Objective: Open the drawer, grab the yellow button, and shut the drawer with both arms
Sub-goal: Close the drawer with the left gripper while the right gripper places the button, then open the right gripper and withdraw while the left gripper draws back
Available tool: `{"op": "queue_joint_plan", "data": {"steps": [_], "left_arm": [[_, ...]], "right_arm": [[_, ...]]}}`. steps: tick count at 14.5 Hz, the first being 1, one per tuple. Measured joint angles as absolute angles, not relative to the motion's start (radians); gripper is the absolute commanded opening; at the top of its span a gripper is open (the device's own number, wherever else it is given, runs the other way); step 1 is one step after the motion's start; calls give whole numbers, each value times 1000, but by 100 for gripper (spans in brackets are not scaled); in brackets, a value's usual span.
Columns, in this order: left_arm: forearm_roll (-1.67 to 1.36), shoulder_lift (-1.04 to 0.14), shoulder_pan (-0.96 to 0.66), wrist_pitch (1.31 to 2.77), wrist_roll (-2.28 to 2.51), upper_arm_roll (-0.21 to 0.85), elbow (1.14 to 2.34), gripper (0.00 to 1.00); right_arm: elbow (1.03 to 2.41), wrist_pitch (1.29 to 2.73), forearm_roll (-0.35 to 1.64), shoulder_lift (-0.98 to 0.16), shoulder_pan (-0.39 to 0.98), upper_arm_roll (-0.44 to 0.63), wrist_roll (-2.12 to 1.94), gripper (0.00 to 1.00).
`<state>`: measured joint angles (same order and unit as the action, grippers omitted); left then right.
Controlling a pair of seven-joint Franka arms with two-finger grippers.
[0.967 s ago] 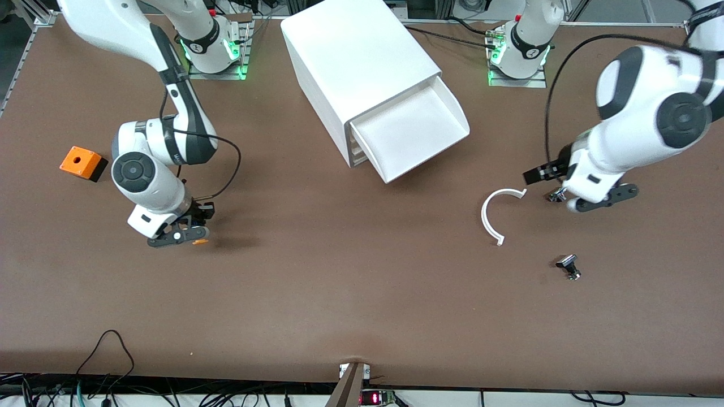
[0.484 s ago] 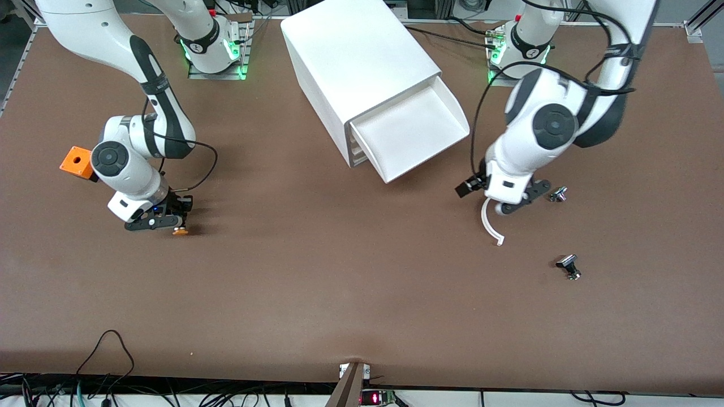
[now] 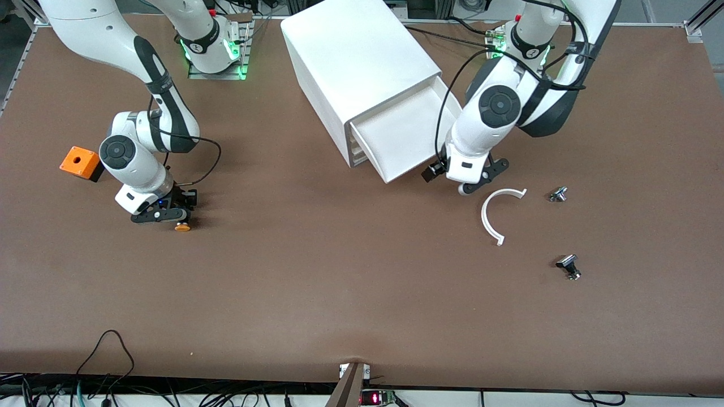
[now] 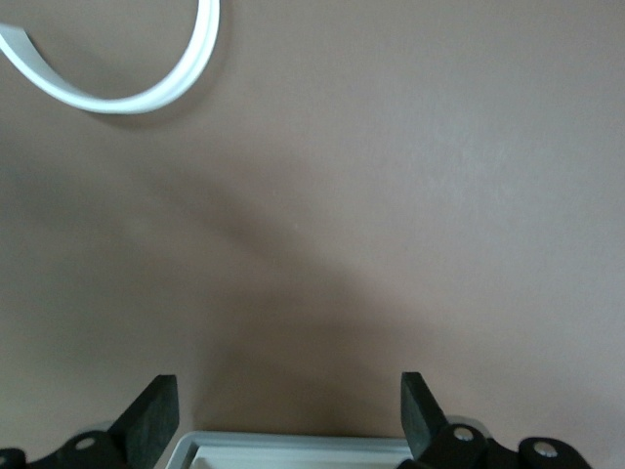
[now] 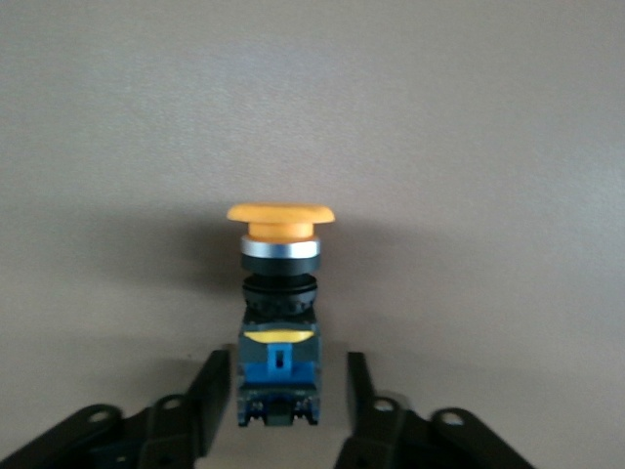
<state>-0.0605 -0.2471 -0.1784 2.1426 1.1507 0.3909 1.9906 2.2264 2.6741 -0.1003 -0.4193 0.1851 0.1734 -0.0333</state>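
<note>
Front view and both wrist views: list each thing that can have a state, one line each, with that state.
drawer: uppermost one, pulled out, nothing visible in it.
button: on the table toward the right arm's end, between parted fingers, gaps both sides.
right gripper: open, low around the button.
left gripper: open, holding nothing, at the drawer's front edge.
white curved strip: flat on the table beside the left gripper.

— where's the button point(image 3: 182, 227)?
— i see it lower left of the frame, lying on the table, orange cap outward, black-and-blue body between parted fingers.
— the drawer point(image 3: 413, 133)?
— upper centre, white, top one, pulled open.
</note>
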Motion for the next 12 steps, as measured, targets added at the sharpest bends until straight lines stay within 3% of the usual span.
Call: {"op": "queue_joint_plan", "data": {"steps": [5, 12], "left_arm": [[-127, -238, -182, 2142, 1159, 492, 2027, 100], [-206, -227, -183, 2142, 1167, 602, 2065, 100]], "right_arm": [[2095, 2428, -99, -384, 183, 172, 9, 100], [1717, 1910, -73, -366, 189, 146, 29, 100]]}}
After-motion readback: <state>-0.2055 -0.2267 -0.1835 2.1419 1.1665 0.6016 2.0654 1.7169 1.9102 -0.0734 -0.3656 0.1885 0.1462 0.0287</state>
